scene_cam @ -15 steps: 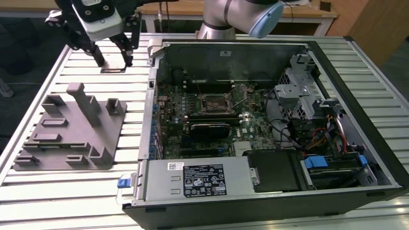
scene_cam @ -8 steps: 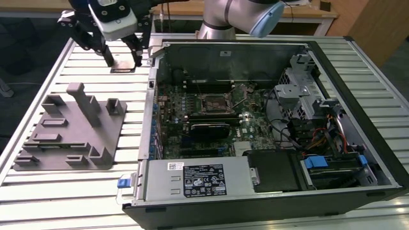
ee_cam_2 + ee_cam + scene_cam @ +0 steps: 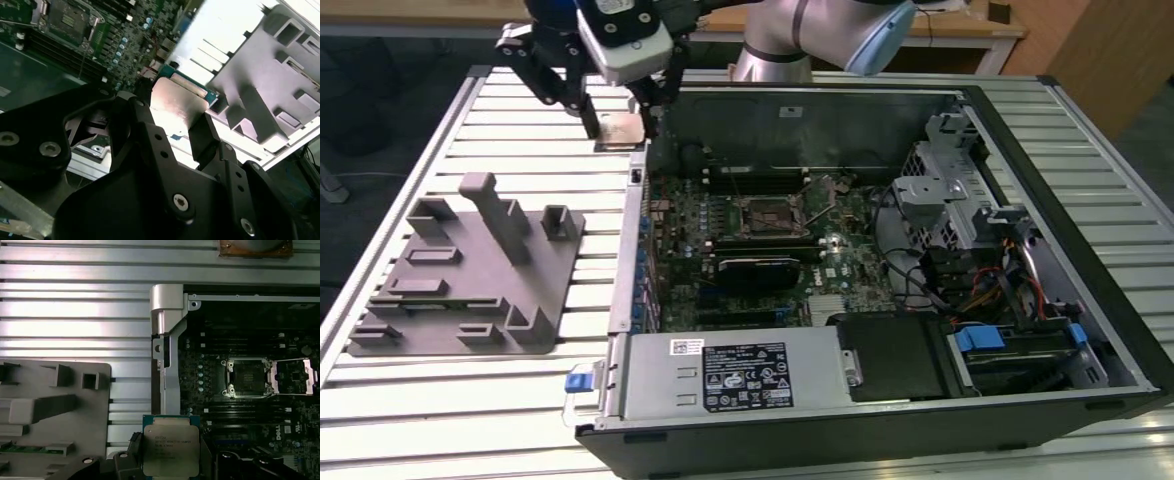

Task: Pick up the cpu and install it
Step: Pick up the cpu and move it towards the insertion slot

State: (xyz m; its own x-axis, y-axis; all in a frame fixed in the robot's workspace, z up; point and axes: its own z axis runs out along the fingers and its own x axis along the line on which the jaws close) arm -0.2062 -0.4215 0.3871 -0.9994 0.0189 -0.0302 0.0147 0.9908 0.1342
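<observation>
The cpu (image 3: 622,129) is a flat square chip with a silver top, and my gripper (image 3: 620,124) is shut on it. It hangs in the air above the slatted table, just outside the open computer case's far corner at the exterior view's left. In the second wrist view the cpu (image 3: 176,100) sits between two black fingers (image 3: 204,131). In the first wrist view the cpu (image 3: 170,447) shows its metal lid and green rim. The motherboard's open socket (image 3: 767,213) (image 3: 247,377) lies inside the case, apart from the chip.
A grey plastic tray (image 3: 454,285) (image 3: 55,405) with upright posts lies on the table at the exterior view's left. The open case (image 3: 1067,150) holds a power supply (image 3: 727,372), drive cage (image 3: 954,190) and cables. A case wall edge (image 3: 167,340) stands between tray and motherboard.
</observation>
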